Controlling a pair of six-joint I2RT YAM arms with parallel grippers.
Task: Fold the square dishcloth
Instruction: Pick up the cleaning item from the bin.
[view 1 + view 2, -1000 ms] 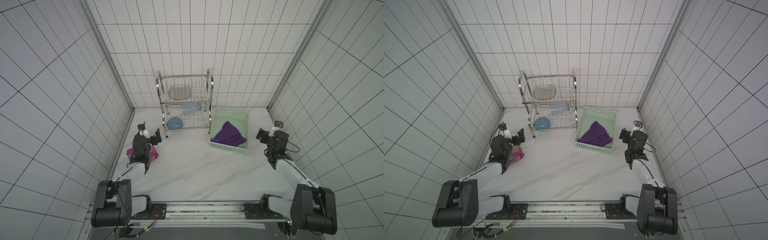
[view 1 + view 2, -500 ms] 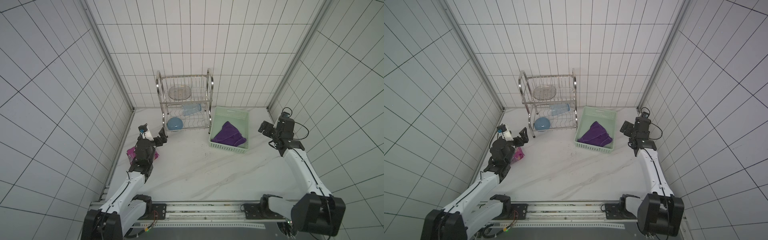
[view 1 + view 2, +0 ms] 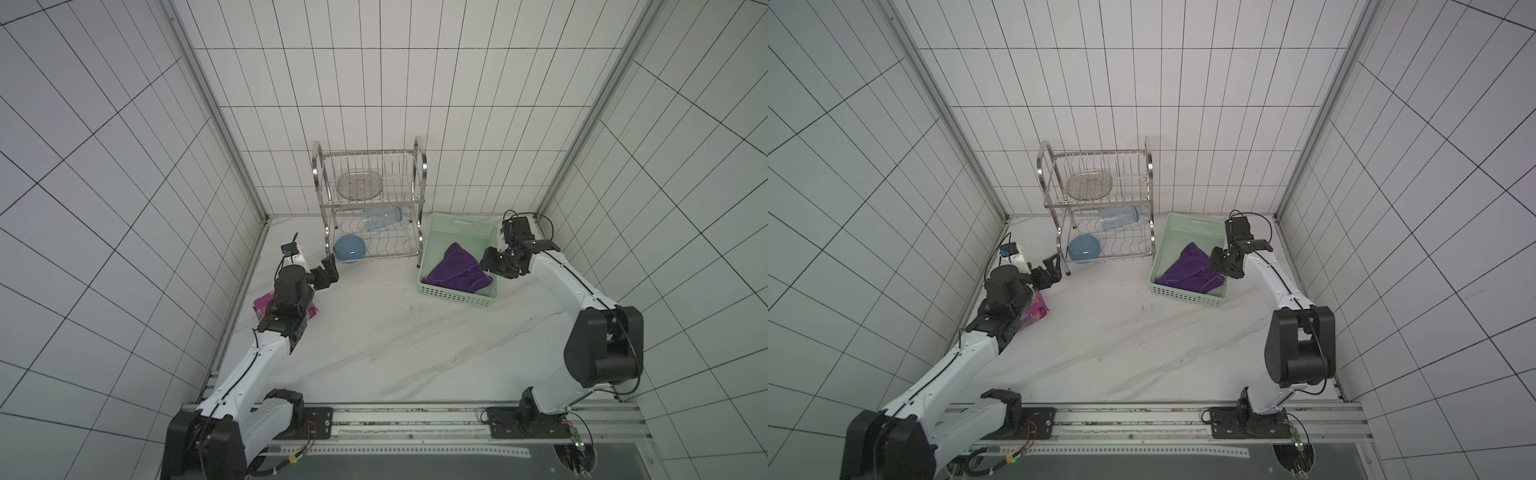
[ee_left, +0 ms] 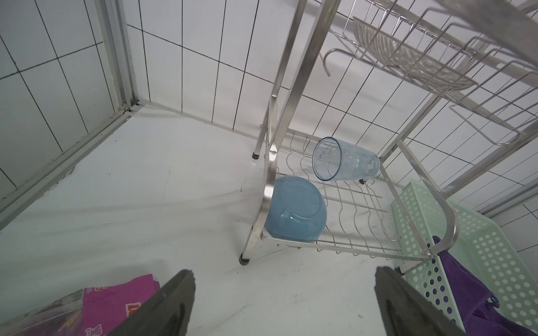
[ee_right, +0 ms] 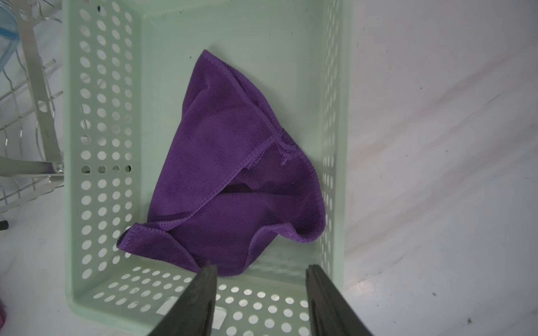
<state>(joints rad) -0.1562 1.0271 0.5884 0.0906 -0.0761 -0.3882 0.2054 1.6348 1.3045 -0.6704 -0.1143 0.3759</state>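
While the square dishcloth [image 5: 233,174] sits crumpled in the green basket [image 5: 163,87], apex far, left end effector [image 4: 283,272] and right end effector [image 5: 261,267] gape empty; dish rack [image 3: 370,205] stands left.

In a top view you see the square dishcloth [image 3: 1190,272] lying crumpled in the green basket [image 3: 1183,296], toward its near end. Your right gripper [image 3: 1217,262] hangs at the basket's right wall, just beside the cloth; contact can't be judged. Your left gripper [image 3: 1051,266], jaws apart, points toward the wire rack [image 3: 1148,187], and its arm partly covers a pink snack packet [image 3: 1039,311]. A blue bowl [image 3: 1084,248] and a clear cup [image 3: 1119,218] sit on the rack's lower shelf.
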